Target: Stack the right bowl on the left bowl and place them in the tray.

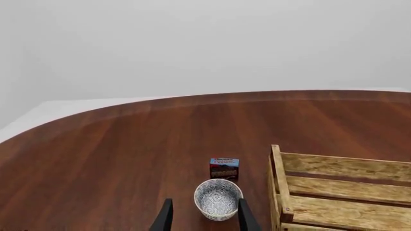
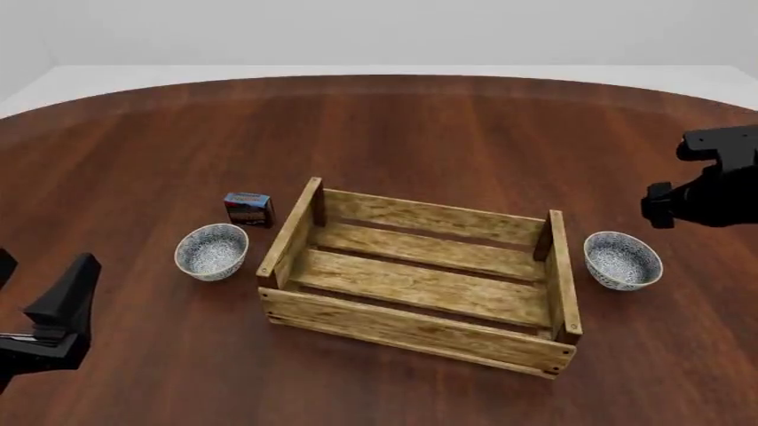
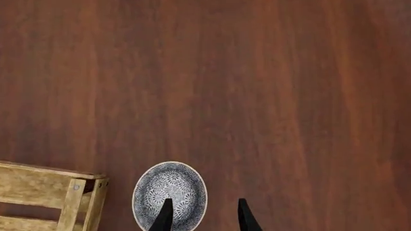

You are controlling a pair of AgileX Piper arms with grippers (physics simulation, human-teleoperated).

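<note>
The left bowl (image 2: 212, 251), white with a blue speckled pattern, sits on the table just left of the tray (image 2: 414, 333), a large light-brown slatted crate. A matching right bowl (image 2: 622, 260) sits just right of the tray. My left gripper (image 1: 205, 202) is open and empty, low at the near left, with the left bowl (image 1: 218, 198) ahead of it and well apart. My right gripper (image 3: 204, 202) is open and empty, hanging above the right bowl (image 3: 170, 190), one finger lined up over the bowl's inside. Nothing lies in the tray.
A small blue-and-red box (image 2: 248, 209) stands behind the left bowl, close to the tray's far left corner post (image 2: 314, 191). The right arm (image 2: 711, 182) hovers at the right edge. Bare brown table surrounds the tray, with its curved far edge (image 2: 379, 78) beyond.
</note>
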